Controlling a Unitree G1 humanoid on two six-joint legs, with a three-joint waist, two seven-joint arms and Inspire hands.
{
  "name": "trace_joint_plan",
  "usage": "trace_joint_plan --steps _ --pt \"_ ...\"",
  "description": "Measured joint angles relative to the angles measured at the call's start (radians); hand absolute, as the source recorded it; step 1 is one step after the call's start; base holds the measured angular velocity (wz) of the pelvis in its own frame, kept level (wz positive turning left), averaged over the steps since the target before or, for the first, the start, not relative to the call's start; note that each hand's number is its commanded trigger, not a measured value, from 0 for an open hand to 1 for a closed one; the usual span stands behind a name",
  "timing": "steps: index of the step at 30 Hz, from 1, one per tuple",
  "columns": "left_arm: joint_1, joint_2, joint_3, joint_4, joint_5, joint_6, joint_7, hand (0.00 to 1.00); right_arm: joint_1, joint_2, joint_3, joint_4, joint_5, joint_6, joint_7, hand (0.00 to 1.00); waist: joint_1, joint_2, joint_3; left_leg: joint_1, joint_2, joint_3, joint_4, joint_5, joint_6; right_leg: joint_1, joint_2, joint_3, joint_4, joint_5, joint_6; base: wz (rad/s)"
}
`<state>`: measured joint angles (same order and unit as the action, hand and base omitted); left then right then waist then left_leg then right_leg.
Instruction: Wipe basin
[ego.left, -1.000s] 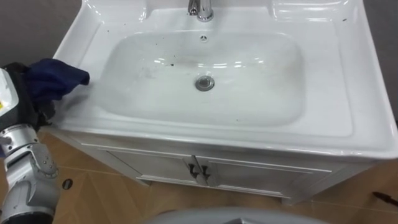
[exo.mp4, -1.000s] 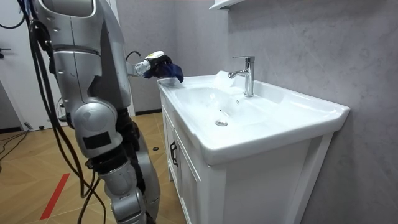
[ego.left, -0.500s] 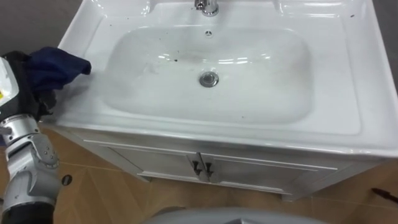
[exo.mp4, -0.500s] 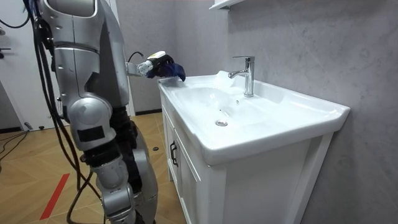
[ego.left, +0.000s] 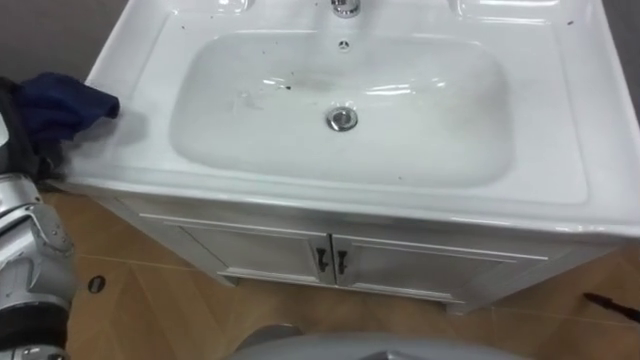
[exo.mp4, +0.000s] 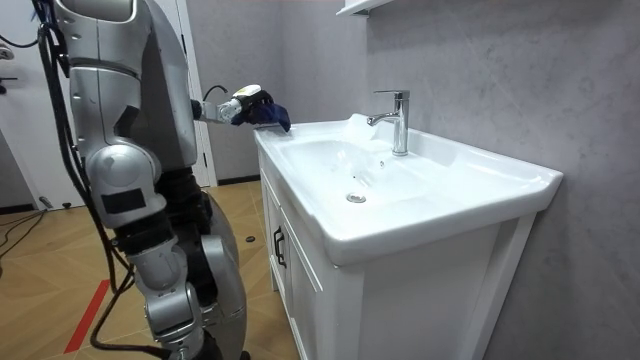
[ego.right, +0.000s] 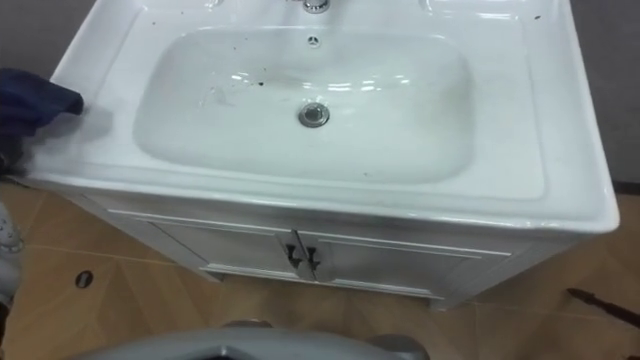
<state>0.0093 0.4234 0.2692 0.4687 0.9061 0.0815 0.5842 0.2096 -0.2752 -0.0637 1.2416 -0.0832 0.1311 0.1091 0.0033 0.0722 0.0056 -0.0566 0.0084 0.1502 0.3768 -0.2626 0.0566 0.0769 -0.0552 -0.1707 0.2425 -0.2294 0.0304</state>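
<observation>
A white basin (ego.left: 120, 60) (ego.right: 560, 120) (exo.mp4: 500, 180) sits on a white cabinet, with dark specks and smears in its bowl near the drain (ego.left: 341, 119) (ego.right: 313, 115). My left hand (ego.left: 22, 135) (exo.mp4: 243, 103) is shut on a dark blue cloth (ego.left: 62, 103) (ego.right: 30, 100) (exo.mp4: 272, 113). Hand and cloth are at the basin's left edge, the cloth's tip just over the rim. In the room view I stand at the front of the cabinet, leaning back from it.
A chrome tap (exo.mp4: 397, 120) stands at the back of the basin against a grey wall. Cabinet doors with dark handles (ego.left: 329, 261) are below. Wooden floor lies around the cabinet, with a small dark round thing (ego.left: 95, 284) on it at the left.
The eye view has shifted, so the basin sits higher in the picture. My left hand with the cloth has drawn back towards the basin's left edge, and my body has moved back.
</observation>
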Motion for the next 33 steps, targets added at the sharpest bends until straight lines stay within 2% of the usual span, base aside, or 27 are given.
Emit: trace_joint_plan --steps 1,3,5,8,17,25,33 --pt "0.000 0.000 0.003 0.003 0.000 -0.001 0.004 1.00 0.002 0.000 0.000 0.000 0.000 -0.003 -0.001 0.00 0.000 -0.003 -0.0030 -0.001 0.000 0.003 0.000 0.000 0.001 -0.005 -0.001 0.004 0.004 0.001 0.001 -0.09" --pt "0.000 0.000 0.003 0.005 0.001 -0.007 0.011 1.00 0.009 0.001 0.000 0.000 -0.001 -0.010 -0.002 0.00 -0.001 -0.003 -0.0032 -0.001 0.000 0.008 0.000 -0.001 0.003 -0.008 -0.002 0.005 0.018 0.002 0.002 -0.07" --pt "-0.003 0.000 0.002 0.032 0.001 -0.028 0.041 1.00 0.011 0.001 0.003 0.004 0.000 -0.011 -0.004 0.00 -0.008 -0.001 -0.0023 -0.001 0.000 0.010 0.001 -0.002 0.005 -0.011 -0.003 0.005 0.026 0.002 0.002 -0.02" --pt "-0.007 0.000 0.001 0.067 0.002 -0.038 0.046 1.00 0.013 0.001 0.004 0.006 -0.001 -0.012 -0.003 0.00 -0.026 0.003 0.0002 -0.004 0.000 0.010 0.008 -0.005 0.008 -0.015 -0.004 0.007 0.033 0.003 0.002 0.00" --pt "-0.094 0.000 -0.002 0.090 0.003 -0.039 0.046 1.00 0.020 0.000 0.005 0.006 -0.004 -0.010 0.004 0.00 -0.035 0.009 0.0046 -0.025 0.002 0.010 0.039 -0.014 0.022 -0.028 -0.008 0.007 0.048 0.009 0.013 0.00" --pt "-0.103 0.000 -0.002 0.090 0.049 -0.038 0.039 1.00 0.020 0.000 0.005 0.000 -0.038 -0.011 0.018 0.00 -0.037 0.009 0.0038 -0.023 0.001 0.014 0.039 -0.015 0.024 -0.028 -0.009 0.010 0.047 0.011 0.016 0.00" --pt "-0.103 0.000 -0.002 0.090 0.049 -0.038 0.033 1.00 0.015 0.000 0.005 -0.005 -0.046 -0.011 0.031 0.00 -0.041 0.006 0.0024 -0.027 0.001 0.016 0.039 -0.015 0.024 -0.033 -0.009 0.013 0.049 0.011 0.016 0.00"
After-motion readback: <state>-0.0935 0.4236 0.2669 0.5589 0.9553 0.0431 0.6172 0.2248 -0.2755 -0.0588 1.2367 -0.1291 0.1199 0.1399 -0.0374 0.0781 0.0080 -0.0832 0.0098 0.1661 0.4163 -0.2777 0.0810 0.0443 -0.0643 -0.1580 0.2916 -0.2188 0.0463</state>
